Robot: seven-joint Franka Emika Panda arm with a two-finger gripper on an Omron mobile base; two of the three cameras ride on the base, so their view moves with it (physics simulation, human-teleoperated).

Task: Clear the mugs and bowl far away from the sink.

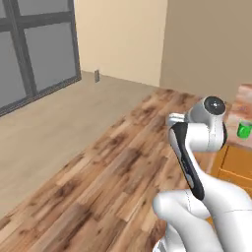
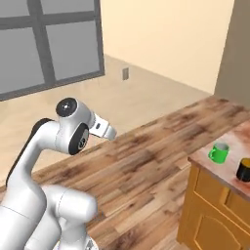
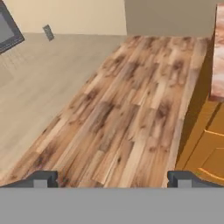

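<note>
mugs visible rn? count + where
2. The green mug stands near the counter corner; the black mug stands further along, at the right edge of the right base view. More may sit beyond the frame.

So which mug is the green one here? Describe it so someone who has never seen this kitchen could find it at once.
Start at the wooden cabinet with the reddish stone counter at the right of the right base view. Two small mugs stand near the counter's end, apart from each other. The green mug is the one closer to that end, bright green with a pale inside, whereas the black mug beside it is orange inside.
</note>
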